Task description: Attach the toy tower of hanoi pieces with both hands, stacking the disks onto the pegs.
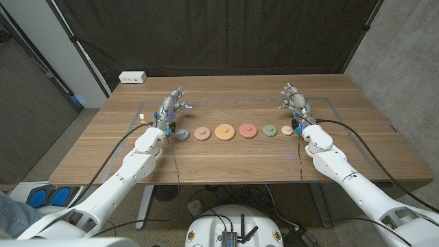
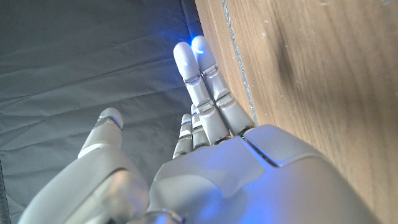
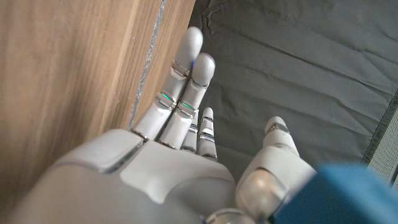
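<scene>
My left hand (image 1: 173, 106) is open and holds nothing. Six disks sit in a row on the table (image 1: 226, 154), from the grey disk (image 1: 182, 134) to the tan disk (image 1: 287, 130). They look light, hard and smooth, so I'd pinch their rims. My right hand (image 1: 293, 98) is open and empty too.

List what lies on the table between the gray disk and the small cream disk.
In the head view, between the gray disk and the small cream disk lie four disks in a row: pink, orange, red, green.
</scene>
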`<action>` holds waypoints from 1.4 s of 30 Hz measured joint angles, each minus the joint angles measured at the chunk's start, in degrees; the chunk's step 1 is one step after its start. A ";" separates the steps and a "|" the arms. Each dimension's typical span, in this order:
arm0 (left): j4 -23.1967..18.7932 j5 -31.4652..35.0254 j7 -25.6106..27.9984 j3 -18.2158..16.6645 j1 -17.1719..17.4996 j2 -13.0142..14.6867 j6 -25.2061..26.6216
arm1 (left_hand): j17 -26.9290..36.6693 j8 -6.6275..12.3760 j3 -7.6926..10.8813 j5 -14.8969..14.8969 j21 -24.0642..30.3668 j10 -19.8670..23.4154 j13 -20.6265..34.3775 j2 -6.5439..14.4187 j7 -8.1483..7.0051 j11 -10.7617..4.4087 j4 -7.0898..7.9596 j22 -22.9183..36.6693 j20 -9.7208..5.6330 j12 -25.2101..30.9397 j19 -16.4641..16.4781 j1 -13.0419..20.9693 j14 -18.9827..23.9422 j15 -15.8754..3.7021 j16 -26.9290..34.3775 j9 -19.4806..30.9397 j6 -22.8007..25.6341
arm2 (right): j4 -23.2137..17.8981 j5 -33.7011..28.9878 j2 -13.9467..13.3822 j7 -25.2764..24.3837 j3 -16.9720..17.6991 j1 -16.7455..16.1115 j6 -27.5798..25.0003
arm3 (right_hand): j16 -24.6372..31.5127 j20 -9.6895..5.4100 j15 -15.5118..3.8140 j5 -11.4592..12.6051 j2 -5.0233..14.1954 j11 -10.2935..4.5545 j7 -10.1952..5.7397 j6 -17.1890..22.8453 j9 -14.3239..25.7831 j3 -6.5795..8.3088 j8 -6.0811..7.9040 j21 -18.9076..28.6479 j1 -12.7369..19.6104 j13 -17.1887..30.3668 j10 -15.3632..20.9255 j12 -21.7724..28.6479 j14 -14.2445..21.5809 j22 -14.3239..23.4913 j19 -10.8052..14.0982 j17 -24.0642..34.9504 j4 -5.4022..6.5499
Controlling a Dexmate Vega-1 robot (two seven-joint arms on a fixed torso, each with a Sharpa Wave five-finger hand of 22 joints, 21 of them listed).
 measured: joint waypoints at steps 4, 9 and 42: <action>-0.14 0.80 1.23 0.00 0.18 -0.07 -0.17 | 0.76 0.00 0.00 0.00 1.19 -0.21 0.00 -0.31 -0.59 -0.92 0.00 0.15 -0.76 0.00 1.87 0.38 1.60 -0.78 1.39 0.00 0.55 | -0.12 -0.80 0.17 -1.48 -0.13 0.00 -0.26 | 2.95 -1.33 -0.74 0.00 -0.02 0.12 -0.31 0.31 0.00 0.58 -0.29 1.99 -0.02 -0.35 1.29 -0.20 1.35 1.30 2.13 4.33 -0.07; -0.38 1.44 2.20 0.00 0.33 -0.17 -0.34 | 0.99 0.00 0.00 0.00 1.82 -0.70 -0.01 -0.24 -1.32 -1.60 0.00 0.53 -0.85 0.00 2.32 1.05 2.12 -0.88 1.61 -0.01 0.89 | -0.62 -1.73 0.13 -2.44 -0.35 -0.06 -0.68 | 5.00 -1.31 -0.56 0.00 -0.54 -0.95 0.42 1.64 -0.13 1.05 -0.29 2.81 -0.54 -0.38 1.03 -1.08 2.27 2.31 2.11 6.44 -0.06; -3.99 7.16 5.52 1.21 0.46 3.02 3.02 | 0.47 -0.25 3.28 3.39 2.91 -4.30 0.80 -2.41 -1.10 -3.31 -1.65 -0.29 -0.13 -0.77 -0.08 16.79 0.04 -0.28 3.93 0.26 -3.22 | -4.91 -8.45 -1.55 -9.95 -1.15 -1.64 -3.94 | 17.59 -1.54 -0.57 3.17 -5.24 -4.84 0.27 2.56 -0.42 7.60 -1.11 4.85 11.57 2.13 -2.23 -2.22 0.74 4.15 1.87 7.42 -2.19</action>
